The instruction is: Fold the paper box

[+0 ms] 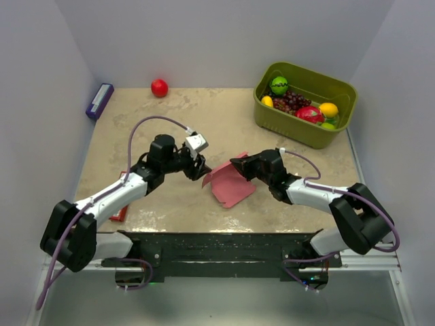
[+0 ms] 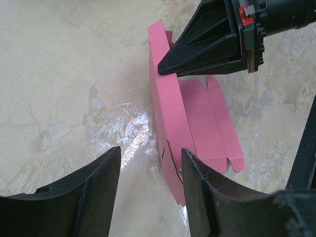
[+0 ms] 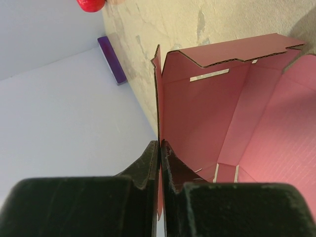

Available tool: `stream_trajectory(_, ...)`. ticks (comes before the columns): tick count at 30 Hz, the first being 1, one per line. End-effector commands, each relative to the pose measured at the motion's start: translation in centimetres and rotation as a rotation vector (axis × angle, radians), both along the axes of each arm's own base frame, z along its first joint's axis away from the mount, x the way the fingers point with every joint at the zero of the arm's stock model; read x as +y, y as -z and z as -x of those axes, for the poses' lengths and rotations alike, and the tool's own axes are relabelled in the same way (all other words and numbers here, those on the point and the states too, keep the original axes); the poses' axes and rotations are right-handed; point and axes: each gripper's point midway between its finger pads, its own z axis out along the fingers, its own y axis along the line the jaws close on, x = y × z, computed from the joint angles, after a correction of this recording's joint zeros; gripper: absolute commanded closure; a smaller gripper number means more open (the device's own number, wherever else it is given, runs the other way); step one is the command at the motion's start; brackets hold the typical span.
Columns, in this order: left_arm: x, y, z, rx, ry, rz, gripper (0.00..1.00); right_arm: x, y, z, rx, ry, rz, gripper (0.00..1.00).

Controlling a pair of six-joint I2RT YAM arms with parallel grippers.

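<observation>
One paper box lies at the centre of the top view on the desk, with one panel raised upright. The right gripper has its jaws clenched on that panel's edge. The left gripper sits just beside the box, jaws spread and released, grasping nothing. Along the upper edge are one red ball, one purple block and one green basket of fruit.

Pink paper box, plain all over, beige mottled counter, olive-green basket, red ball, purple block
</observation>
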Motion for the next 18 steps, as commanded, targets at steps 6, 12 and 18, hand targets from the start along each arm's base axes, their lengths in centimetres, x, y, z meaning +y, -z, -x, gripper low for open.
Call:
stream_trajectory(6,-1.7,-0.6,-0.4,-0.056,0.051,-0.029,0.44,-0.3,-0.7,-0.2,-0.030,0.018,0.008,1.00)
stream_trajectory(12,-2.0,-0.2,-0.6,-0.062,0.046,-0.050,0.44,-0.3,-0.3,0.0,-0.022,0.016,0.005,1.00)
stream_trajectory(18,-2.4,0.4,-0.5,-0.074,0.049,-0.084,0.45,-0.3,-0.3,0.0,-0.017,0.017,0.001,1.00)
